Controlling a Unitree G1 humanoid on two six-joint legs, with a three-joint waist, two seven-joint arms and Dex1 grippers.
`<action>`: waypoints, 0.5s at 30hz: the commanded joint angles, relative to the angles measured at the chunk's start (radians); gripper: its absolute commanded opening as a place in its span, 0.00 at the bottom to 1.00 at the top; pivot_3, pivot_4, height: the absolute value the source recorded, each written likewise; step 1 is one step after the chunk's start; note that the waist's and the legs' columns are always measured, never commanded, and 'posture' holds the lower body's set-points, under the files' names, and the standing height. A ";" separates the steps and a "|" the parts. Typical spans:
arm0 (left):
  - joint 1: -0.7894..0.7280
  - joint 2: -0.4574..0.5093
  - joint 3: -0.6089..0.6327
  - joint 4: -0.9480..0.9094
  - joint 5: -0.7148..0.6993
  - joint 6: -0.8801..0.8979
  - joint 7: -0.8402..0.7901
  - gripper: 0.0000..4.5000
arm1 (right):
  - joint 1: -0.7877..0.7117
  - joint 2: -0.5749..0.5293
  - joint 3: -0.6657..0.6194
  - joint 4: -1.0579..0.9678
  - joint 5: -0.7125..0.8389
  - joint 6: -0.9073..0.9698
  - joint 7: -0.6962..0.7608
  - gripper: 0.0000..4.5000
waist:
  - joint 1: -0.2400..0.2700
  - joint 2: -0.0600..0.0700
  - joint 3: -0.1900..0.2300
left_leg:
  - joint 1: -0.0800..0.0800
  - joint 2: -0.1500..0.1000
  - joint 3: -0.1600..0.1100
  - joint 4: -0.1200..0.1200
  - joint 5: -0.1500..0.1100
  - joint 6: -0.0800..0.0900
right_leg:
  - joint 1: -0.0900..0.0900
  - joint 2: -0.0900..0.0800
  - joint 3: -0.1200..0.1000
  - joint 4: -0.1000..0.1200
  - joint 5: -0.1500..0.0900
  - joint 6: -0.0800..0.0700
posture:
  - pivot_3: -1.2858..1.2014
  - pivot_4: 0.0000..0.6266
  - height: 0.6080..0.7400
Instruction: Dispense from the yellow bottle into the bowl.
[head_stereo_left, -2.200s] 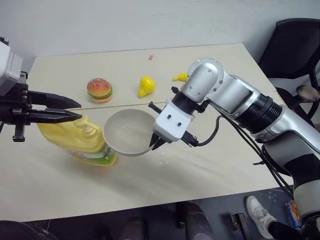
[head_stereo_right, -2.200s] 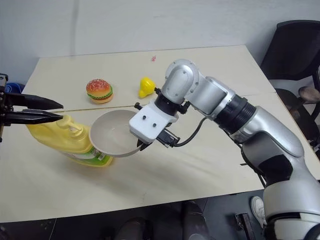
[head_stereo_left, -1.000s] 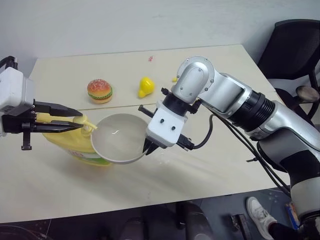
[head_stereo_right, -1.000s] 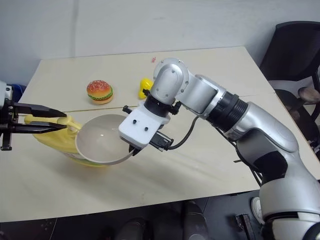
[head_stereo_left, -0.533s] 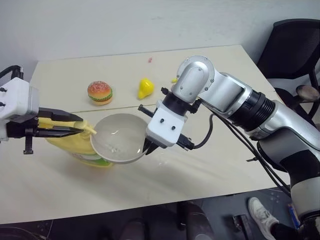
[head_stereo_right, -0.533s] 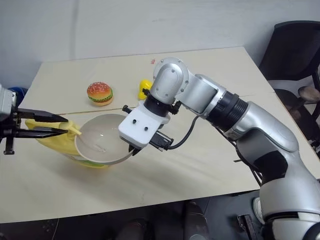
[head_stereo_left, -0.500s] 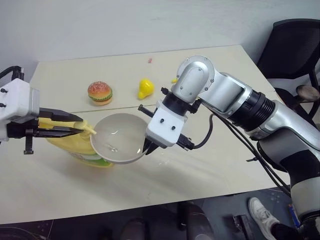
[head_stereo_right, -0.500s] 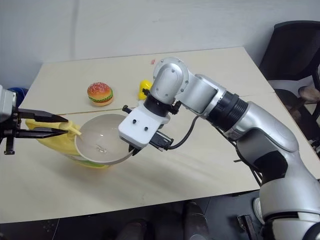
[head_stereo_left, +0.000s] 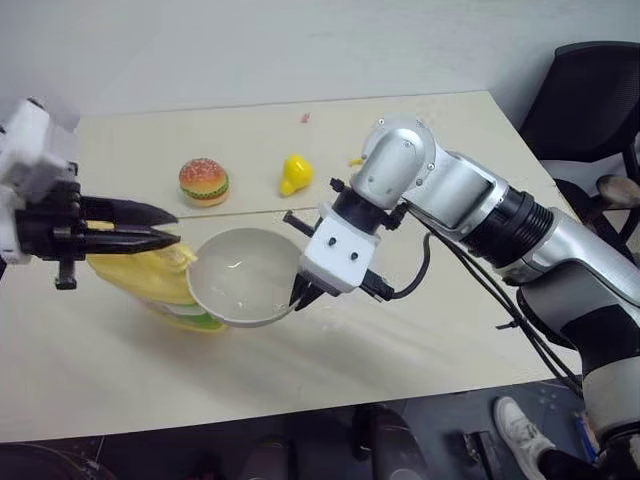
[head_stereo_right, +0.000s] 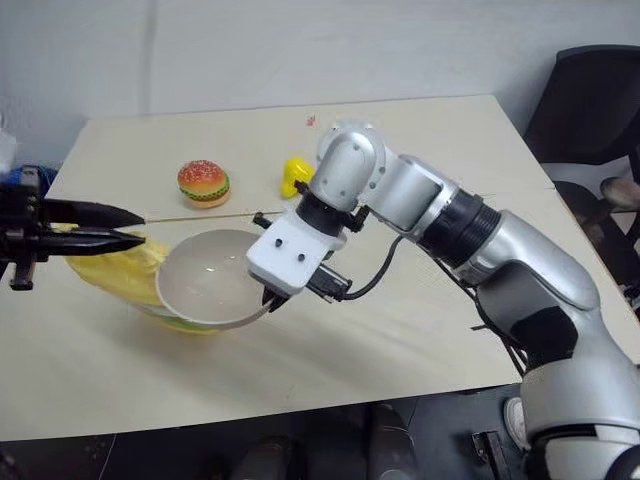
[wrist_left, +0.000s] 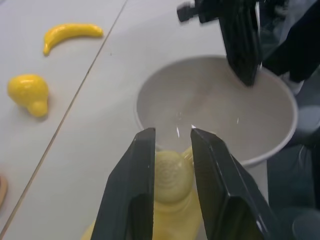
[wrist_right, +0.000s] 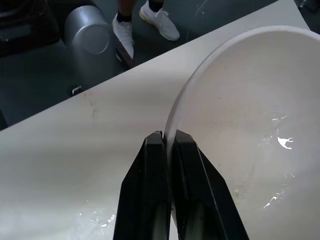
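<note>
The yellow bottle stands on the table at the left, and its pump top shows in the left wrist view. My left gripper hovers just above the pump top, pointing toward the bowl, with its fingers a little apart and nothing between them. The off-white bowl hangs tilted beside the bottle, its near rim by the pump spout. My right gripper is shut on the bowl's right rim, as the right wrist view shows. A few wet glints lie inside the bowl.
A toy burger and a yellow pear lie further back on the table, and a banana lies beyond them. A black chair stands past the table's right edge.
My left gripper has moved only a little and kept its fingers as far apart as before. The right gripper and the bowl have stayed in place.
</note>
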 joint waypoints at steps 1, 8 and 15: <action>0.001 0.051 0.153 -0.017 -0.023 0.087 -0.019 0.52 | 0.080 -0.092 -0.081 -0.029 -0.003 0.001 0.048 0.00 | 0.001 -0.002 0.001 | 0.000 0.000 0.000 0.000 0.000 0.000 | 0.000 -0.001 -0.002 -0.001 0.000 0.000 | 0.52 0.24 1.00; 0.148 0.055 0.424 -0.061 0.081 0.199 -0.117 1.00 | 0.282 -0.083 -0.182 0.179 -0.292 -0.284 -0.052 0.00 | -0.009 -0.005 0.003 | 0.000 0.001 0.004 -0.001 0.000 -0.001 | 0.000 -0.001 -0.006 -0.003 0.000 0.000 | 0.52 0.24 1.00; 0.272 0.004 0.524 -0.143 0.152 0.191 -0.165 1.00 | 0.329 0.014 -0.254 0.346 -0.405 -0.380 -0.115 0.40 | -0.011 -0.004 0.004 | 0.004 0.009 0.007 -0.001 -0.001 -0.007 | 0.001 0.007 -0.004 0.000 -0.002 -0.005 | 0.52 0.24 1.00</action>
